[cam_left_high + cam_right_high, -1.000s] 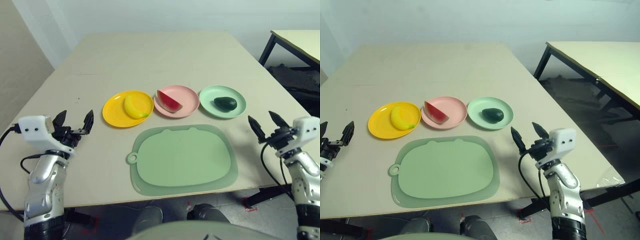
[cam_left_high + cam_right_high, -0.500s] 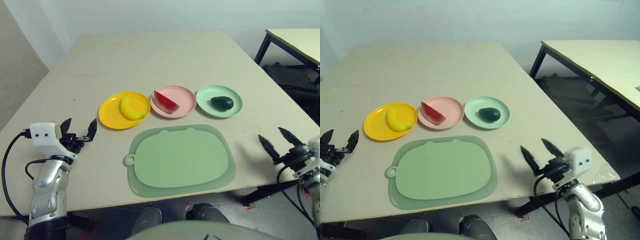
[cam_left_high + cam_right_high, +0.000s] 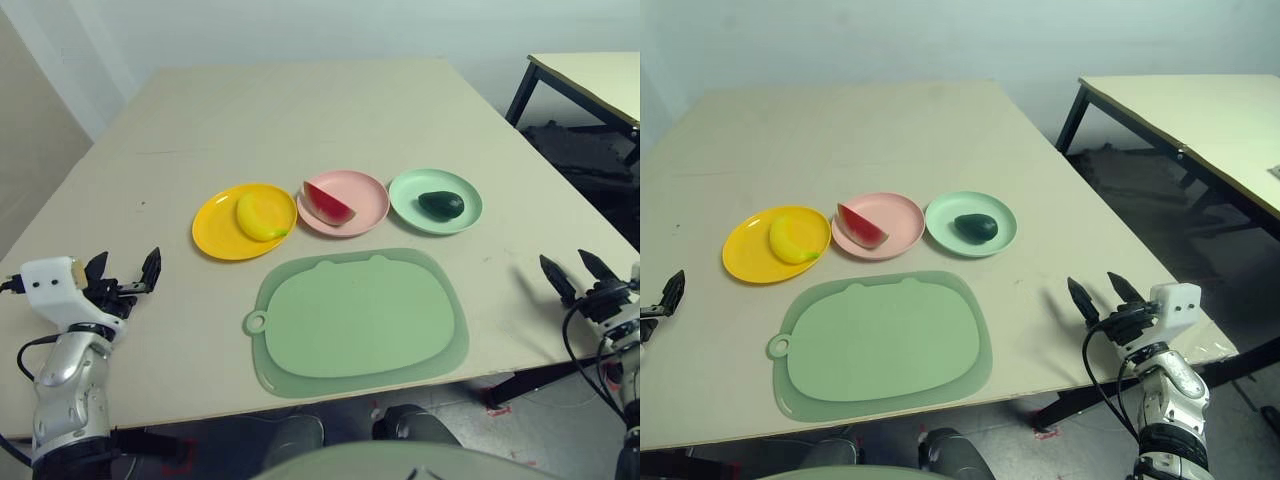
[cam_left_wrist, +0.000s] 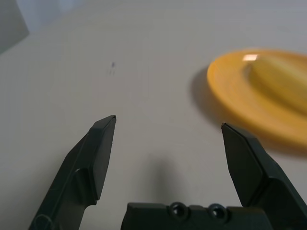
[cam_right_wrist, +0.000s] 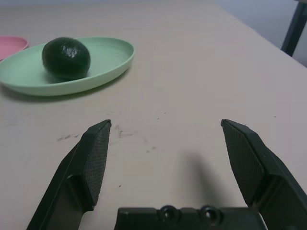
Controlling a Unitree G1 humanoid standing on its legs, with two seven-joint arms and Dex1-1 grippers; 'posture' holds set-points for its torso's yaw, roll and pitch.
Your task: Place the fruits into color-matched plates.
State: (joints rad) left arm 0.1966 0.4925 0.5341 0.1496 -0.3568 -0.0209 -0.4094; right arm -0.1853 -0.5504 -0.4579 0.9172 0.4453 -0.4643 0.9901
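So all three fruits are already sorted. The banana (image 3: 260, 215) sits on the yellow plate (image 3: 215, 232), the watermelon wedge (image 3: 326, 203) on the pink plate (image 3: 368, 190), and the avocado (image 3: 440, 205) on the mint green plate (image 3: 466, 215). They form a row across the middle of the table (image 3: 300, 110), yellow at 9 o'clock, pink in the centre, mint at 3 o'clock.

What's just changed is our arms. Over the last second both have dropped back and swung outward. Our left gripper (image 3: 122, 275) has slid away from the yellow plate toward the 8 o'clock corner, and our right gripper (image 3: 1103, 298) has gone out to the table edge at about 4 o'clock. The camera has shifted a bit too, so some of that drift is just our head moving. Both sets of jaws are spread wide with nothing between them. The wrist views show bare tabletop between the fingers, with the yellow plate ahead of the left and the avocado's plate ahead of the right.

Our read is that the sorting is done and we're just pulling clear, with nothing left to pick up.

The table is a pale beige, lightly scuffed, with a big light green mat (image 3: 360, 320) lying bare at 6 o'clock of the plates. A second table (image 3: 1200, 110) stands off at 2 o'clock, against a plain light wall.
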